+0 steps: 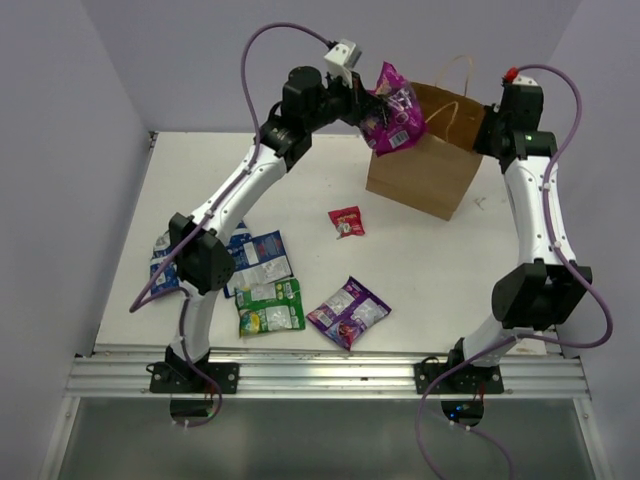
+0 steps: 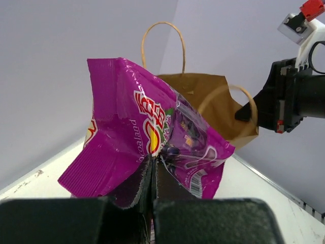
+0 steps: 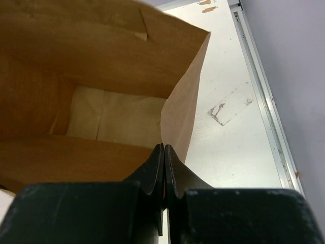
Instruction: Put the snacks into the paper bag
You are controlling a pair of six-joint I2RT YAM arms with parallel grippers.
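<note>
On table (image 1: 440, 270), bag (image 1: 425, 170) stands far right of centre; raised packet (image 1: 393, 110) above its left rim. Just before bag lies small packet (image 1: 347, 222). Four other packets (image 1: 268, 307) spread near-left to near-centre.

Bright, even light, soft shadows (mild glare on the magenta packet (image 2: 133, 152)).

The white desk (image 1: 430, 260) holds a paper bag (image 1: 425, 175), a small red packet (image 1: 347, 222), a purple packet (image 1: 347, 312), a green packet (image 1: 268, 306) and two blue-white packets (image 1: 258, 260).
</note>
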